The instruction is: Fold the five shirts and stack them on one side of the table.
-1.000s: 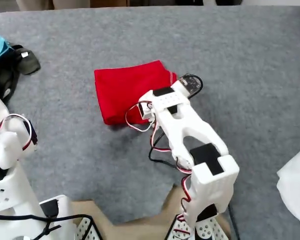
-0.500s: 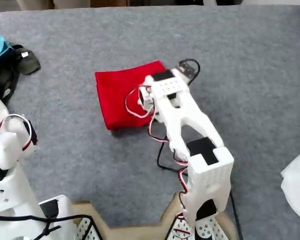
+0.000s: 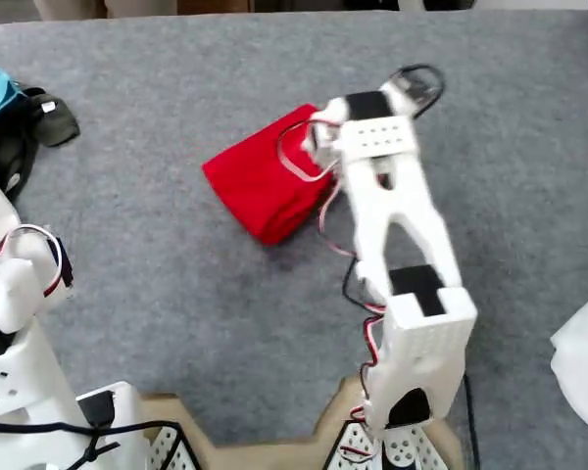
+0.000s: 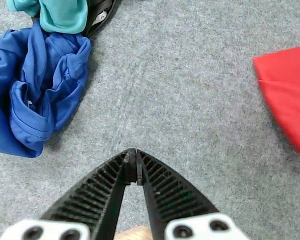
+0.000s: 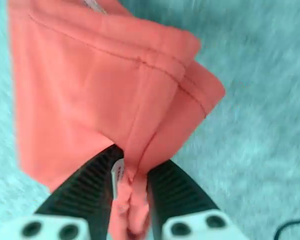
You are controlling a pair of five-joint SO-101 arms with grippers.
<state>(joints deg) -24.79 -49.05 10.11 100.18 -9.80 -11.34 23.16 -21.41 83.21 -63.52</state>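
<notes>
High view: puts the folded red fabric shirt [image 3: 260,186] mid-way across the grey felt table [image 3: 176,313], long axis slanting, right arm at its edge, other arm well apart. Left wrist view: shows left fingers [image 4: 100,192] pressed together, empty. Right wrist view: shows right fingers [image 5: 85,185] clamped on the shirt's folded hem; small white tag there, no legible print.

White shells are covering the right arm [image 3: 404,235] (centre) and left arm [image 3: 15,362] (lower left). Red-white-black cables [image 3: 296,174] are looping out. Fingers [image 4: 160,192] are showing black ribs.
</notes>
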